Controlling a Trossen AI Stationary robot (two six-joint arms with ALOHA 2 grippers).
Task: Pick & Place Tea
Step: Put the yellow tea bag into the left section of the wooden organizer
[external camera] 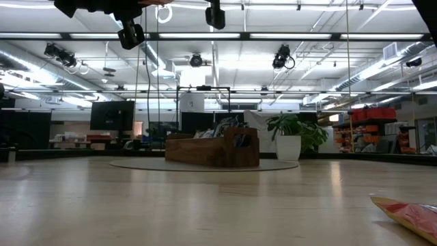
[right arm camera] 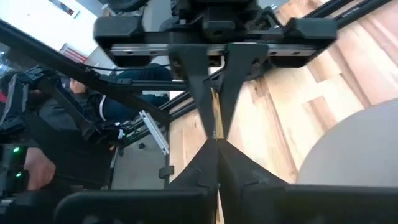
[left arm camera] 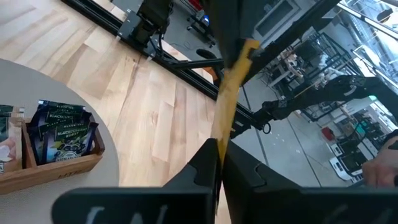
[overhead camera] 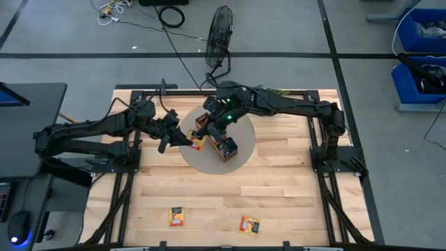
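- Pale wooden worktop (overhead camera: 279,188) carries a grey round mat (overhead camera: 240,157) near its far edge, with a brown wooden tray (overhead camera: 224,149) on it.
- Left end effector (overhead camera: 182,137) and right end effector (overhead camera: 209,128) both pinch one orange-yellow flat sachet (left arm camera: 229,93) above the mat.
- Two orange sachets (overhead camera: 177,217) lie near the front edge.

Your left arm reaches in from the table's left edge, and its left gripper (overhead camera: 182,137) is clamped on an orange-yellow sachet (left arm camera: 227,99). Your right arm stretches across from the right side. The right gripper (right arm camera: 216,138) meets the left tip to tip, its fingers pinched on that sachet's edge.
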